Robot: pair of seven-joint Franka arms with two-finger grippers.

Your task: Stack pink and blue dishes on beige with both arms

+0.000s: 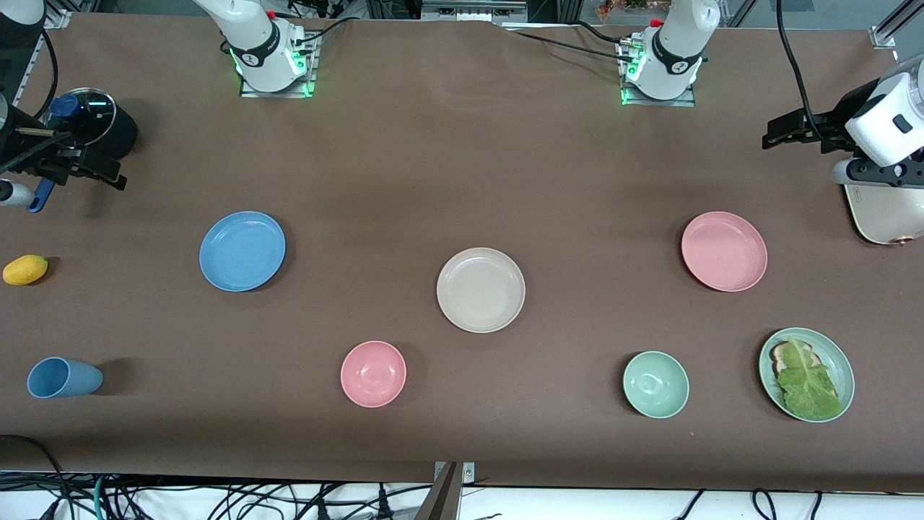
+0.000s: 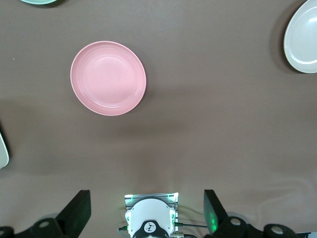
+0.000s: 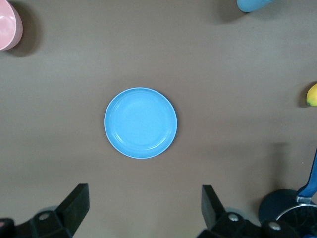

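The beige plate (image 1: 481,289) lies mid-table, with nothing on it. The blue plate (image 1: 242,250) sits toward the right arm's end, and the pink plate (image 1: 724,251) toward the left arm's end. Both are bare and flat on the brown cloth. My left gripper (image 1: 783,136) hangs high over the table's left-arm end, open and holding nothing. Its wrist view looks down on the pink plate (image 2: 108,78), the beige plate's edge (image 2: 302,42) and the left gripper (image 2: 147,201). My right gripper (image 1: 86,166) hovers open beside the black pot. In its wrist view the blue plate (image 3: 140,123) lies below the right gripper (image 3: 143,201).
A pink bowl (image 1: 373,373), a green bowl (image 1: 655,384) and a green plate with lettuce (image 1: 806,374) line the near side. A blue cup (image 1: 63,378) lies tipped over, with a yellow fruit (image 1: 25,269) and a lidded black pot (image 1: 97,123) nearby. A white appliance (image 1: 884,213) stands at the left arm's end.
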